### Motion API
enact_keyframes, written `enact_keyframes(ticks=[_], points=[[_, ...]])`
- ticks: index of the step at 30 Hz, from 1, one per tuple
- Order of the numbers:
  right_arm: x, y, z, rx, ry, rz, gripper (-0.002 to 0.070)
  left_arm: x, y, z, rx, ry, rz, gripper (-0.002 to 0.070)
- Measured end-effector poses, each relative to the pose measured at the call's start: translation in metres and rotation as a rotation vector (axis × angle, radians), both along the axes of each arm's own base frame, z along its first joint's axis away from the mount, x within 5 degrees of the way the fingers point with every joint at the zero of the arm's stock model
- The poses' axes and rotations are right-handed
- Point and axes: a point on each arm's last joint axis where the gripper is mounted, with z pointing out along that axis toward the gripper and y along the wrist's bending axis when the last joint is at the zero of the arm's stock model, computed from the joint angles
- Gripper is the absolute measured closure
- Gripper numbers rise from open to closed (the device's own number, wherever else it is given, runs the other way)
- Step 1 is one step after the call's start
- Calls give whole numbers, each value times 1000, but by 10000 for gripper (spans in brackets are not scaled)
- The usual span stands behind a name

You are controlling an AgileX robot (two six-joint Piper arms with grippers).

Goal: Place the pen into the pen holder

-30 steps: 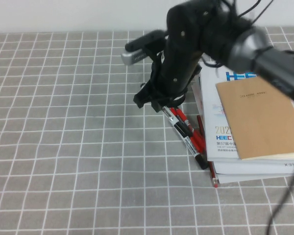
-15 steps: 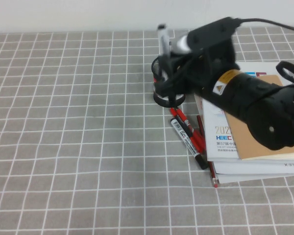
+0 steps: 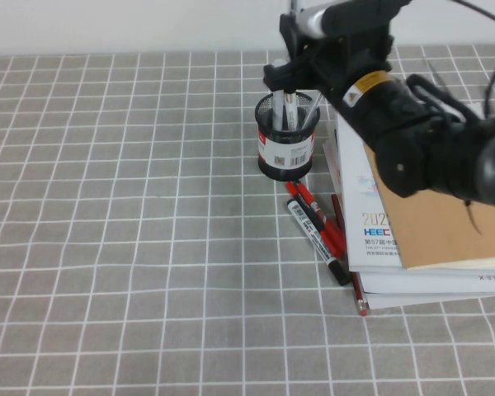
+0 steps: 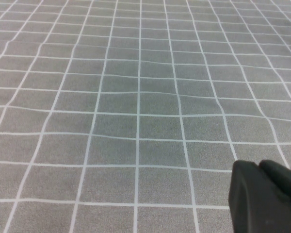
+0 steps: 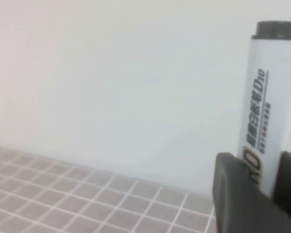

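Overhead, we noted the right gripper (image 3: 290, 76) had lifted clear of the markers since a second earlier and now hung above the pen holder (image 3: 287, 137), clamped on the pen (image 3: 289, 106), whose lower end sat inside the mesh; release seemed next. Left wrist view: the left gripper (image 4: 264, 196) hovered over bare cloth; it was shut on nothing. Right wrist view confirmed the upright pen (image 5: 266, 111) pinched between dark fingers (image 5: 235, 194).

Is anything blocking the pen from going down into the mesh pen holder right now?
Nothing visible does. The right gripper is shut on the pen, holding it upright over the pen holder, whose mouth is open; the pen's lower end seems already inside. The left gripper is over bare tablecloth, away from it.
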Motion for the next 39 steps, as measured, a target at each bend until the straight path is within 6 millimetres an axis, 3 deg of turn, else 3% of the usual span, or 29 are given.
enact_keyframes(ticks=[6, 12, 16, 20, 25, 27, 39], points=[[24, 11, -29, -38, 25, 2, 555, 0, 0, 0, 0, 0, 0, 680], [33, 11, -45, -51, 45, -7, 425, 0, 0, 0, 0, 0, 0, 680], [35, 8, -45, -58, 57, -12, 381, 0, 0, 0, 0, 0, 0, 680], [27, 5, -35, -118, 114, 5, 416, 0, 0, 0, 0, 0, 0, 680], [-10, -12, -2, -201, 175, 31, 616, 0, 0, 0, 0, 0, 0, 680], [-33, -25, 10, -212, 183, 32, 657, 0, 0, 0, 0, 0, 0, 680], [-182, -112, 46, -194, 146, 27, 688, 0, 0, 0, 0, 0, 0, 680]])
